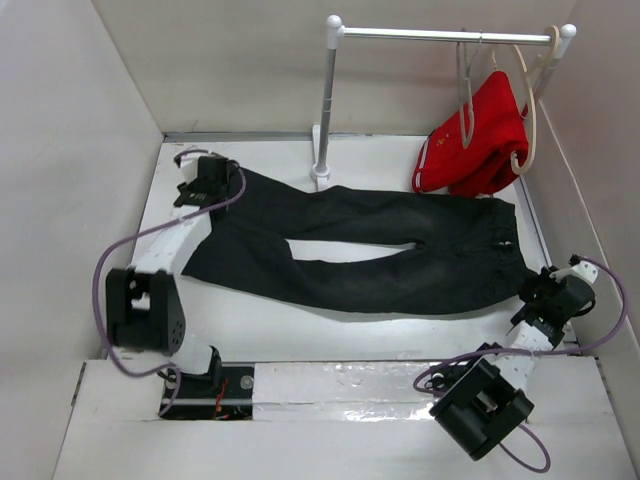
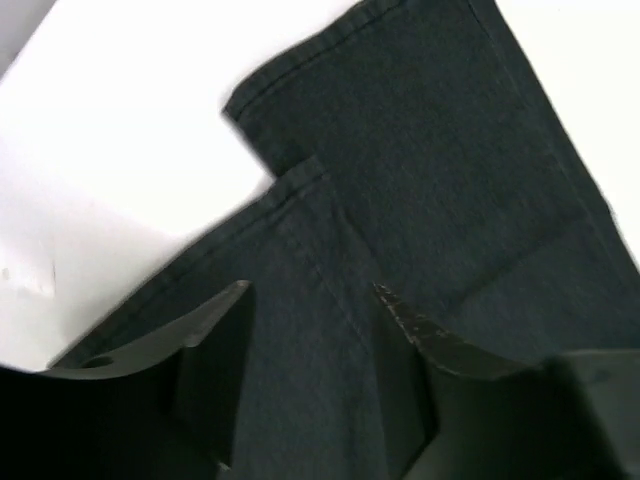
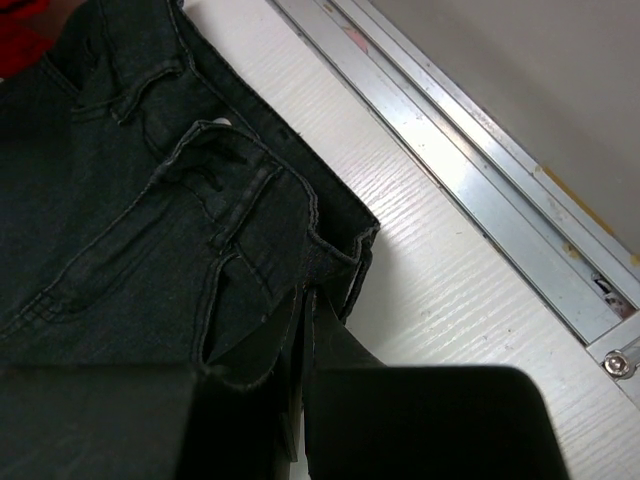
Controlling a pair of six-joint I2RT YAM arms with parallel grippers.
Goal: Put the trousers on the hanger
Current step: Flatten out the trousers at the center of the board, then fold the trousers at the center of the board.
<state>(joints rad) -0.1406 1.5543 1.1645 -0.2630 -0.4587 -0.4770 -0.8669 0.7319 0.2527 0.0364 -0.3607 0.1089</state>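
The trousers (image 1: 400, 250) are matt charcoal denim, a finely woven cloth with raised stitched seams, and the white desk (image 1: 260, 320) has a faint wood-grain texture and dull sheen, edged by a brushed, shiny metal strip (image 3: 470, 180). The rail (image 1: 450, 35) is polished metal with white plastic end caps (image 1: 334, 24), the hanger (image 1: 462, 90) thin grey wire, the red garment (image 1: 485, 140) soft matt cloth. The fingers (image 2: 200, 340) of the left pincer (image 2: 312, 295) look like matt black plastic, one rough and gritty along its edge.

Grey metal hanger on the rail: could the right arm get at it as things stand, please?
Probably, though not freely: the grey metal hanger hangs on the rail beyond the right gripper with the red garment and a beige hanger between, and that gripper looks shut on the waistband of the trousers.
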